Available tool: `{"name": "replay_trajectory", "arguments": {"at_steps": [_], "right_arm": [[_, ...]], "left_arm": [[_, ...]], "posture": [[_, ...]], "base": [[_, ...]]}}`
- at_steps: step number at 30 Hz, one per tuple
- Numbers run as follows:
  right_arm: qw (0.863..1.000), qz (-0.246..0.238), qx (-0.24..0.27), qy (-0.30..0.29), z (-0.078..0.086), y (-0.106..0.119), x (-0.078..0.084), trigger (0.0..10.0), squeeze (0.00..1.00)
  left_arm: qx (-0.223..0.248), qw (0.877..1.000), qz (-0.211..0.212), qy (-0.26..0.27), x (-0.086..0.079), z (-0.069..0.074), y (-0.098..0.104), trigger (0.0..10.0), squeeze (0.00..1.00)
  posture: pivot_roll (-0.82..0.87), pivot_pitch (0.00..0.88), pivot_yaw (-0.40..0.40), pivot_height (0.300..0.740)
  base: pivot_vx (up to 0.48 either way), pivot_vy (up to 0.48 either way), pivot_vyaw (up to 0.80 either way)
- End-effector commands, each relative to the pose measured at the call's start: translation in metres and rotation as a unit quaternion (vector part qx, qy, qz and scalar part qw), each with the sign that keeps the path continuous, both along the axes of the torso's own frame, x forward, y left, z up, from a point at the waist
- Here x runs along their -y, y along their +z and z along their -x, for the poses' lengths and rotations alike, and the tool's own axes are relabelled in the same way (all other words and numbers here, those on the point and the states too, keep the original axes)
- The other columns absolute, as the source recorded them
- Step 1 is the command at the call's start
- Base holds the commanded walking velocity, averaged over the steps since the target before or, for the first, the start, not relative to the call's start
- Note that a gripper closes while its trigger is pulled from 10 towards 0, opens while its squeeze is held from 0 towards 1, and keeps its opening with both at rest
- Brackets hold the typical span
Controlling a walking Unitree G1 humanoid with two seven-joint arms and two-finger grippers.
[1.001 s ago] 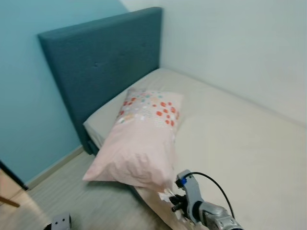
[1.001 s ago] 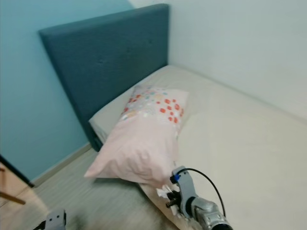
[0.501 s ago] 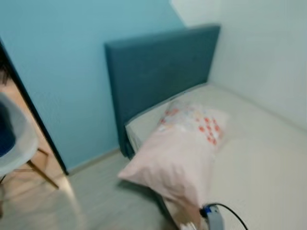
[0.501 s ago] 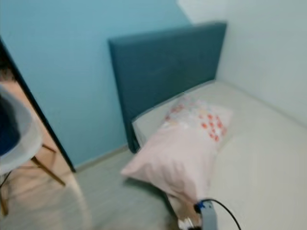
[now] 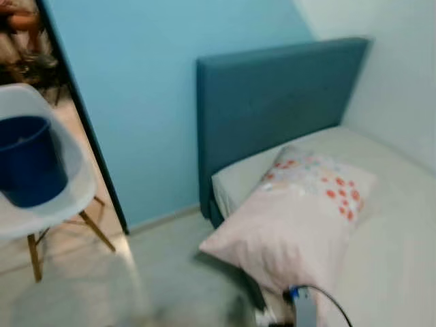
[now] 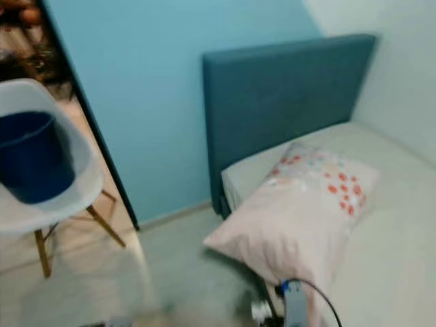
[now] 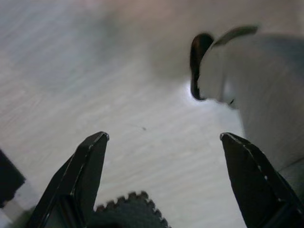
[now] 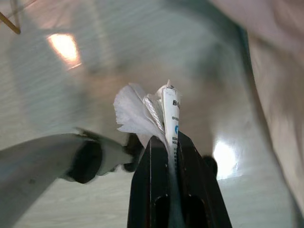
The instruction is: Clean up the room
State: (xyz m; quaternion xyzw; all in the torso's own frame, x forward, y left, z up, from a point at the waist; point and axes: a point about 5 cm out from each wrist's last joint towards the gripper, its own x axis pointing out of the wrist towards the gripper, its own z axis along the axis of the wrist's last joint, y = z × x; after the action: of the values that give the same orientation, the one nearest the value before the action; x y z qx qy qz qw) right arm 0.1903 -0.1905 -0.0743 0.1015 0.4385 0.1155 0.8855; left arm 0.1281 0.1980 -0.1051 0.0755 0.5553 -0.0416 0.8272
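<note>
While your right hand (image 8: 168, 142) stays low beside the bed (image 5: 402, 259), note that its fingers are clamped together on a crumpled wrapper (image 8: 152, 111), which stands up from the tips with its long axis in line with the fingers. The blue bucket (image 5: 27, 160) on the white chair (image 5: 75, 184) lies well apart, up and to your left across the floor (image 7: 95, 71); judged as the likely drop point, it sits nearer the left arm. Your left hand (image 7: 164, 142) hangs with fingers apart over bare floor. Motion blur softens both eye views, and the wrapper's print is cut off.
</note>
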Motion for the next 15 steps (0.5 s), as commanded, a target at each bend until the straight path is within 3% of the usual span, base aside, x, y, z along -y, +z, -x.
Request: {"name": "replay_trajectory", "arguments": {"at_steps": [1, 3, 4, 8, 11, 15], "right_arm": [[1.000, 0.006, 0.011, 0.021, -0.006, 0.002, -0.006, 10.0, 0.00], [0.999, 0.013, 0.017, 0.037, -0.009, 0.004, -0.008, 10.0, 0.00], [0.996, 0.025, 0.039, 0.072, -0.017, 0.009, -0.012, 10.0, 0.00], [0.993, 0.026, 0.063, 0.094, -0.028, 0.016, -0.016, 10.0, 0.00], [0.986, 0.028, 0.105, 0.126, -0.048, 0.030, -0.023, 10.0, 0.00], [0.979, 0.038, 0.122, 0.157, -0.055, 0.035, -0.027, 10.0, 0.00]], "left_arm": [[-0.002, 1.000, 0.015, -0.009, 0.005, 0.002, -0.001, 10.0, 0.00], [-0.001, 1.000, 0.017, -0.009, 0.005, 0.002, -0.001, 10.0, 0.00], [0.001, 1.000, 0.023, -0.008, 0.005, 0.003, -0.001, 10.0, 0.00], [0.001, 1.000, 0.025, -0.005, 0.006, 0.004, -0.002, 10.0, 0.00], [0.000, 1.000, 0.028, -0.004, 0.010, 0.005, -0.002, 10.0, 0.00], [0.000, 1.000, 0.028, -0.006, 0.012, 0.005, -0.003, 10.0, 0.00]], "posture": [[0.01, 0.030, -0.050, 0.703], [0.01, 0.030, -0.050, 0.703], [0.01, 0.034, -0.052, 0.703], [0.01, 0.040, -0.049, 0.703], [0.01, 0.035, -0.049, 0.703], [0.01, 0.030, -0.050, 0.703]], "base": [[0.000, 0.000, 0.67], [0.000, 0.000, 0.67], [0.000, 0.000, 0.67], [0.000, 0.000, 0.67], [0.273, 0.000, 0.67], [0.292, 0.000, 0.67]]}}
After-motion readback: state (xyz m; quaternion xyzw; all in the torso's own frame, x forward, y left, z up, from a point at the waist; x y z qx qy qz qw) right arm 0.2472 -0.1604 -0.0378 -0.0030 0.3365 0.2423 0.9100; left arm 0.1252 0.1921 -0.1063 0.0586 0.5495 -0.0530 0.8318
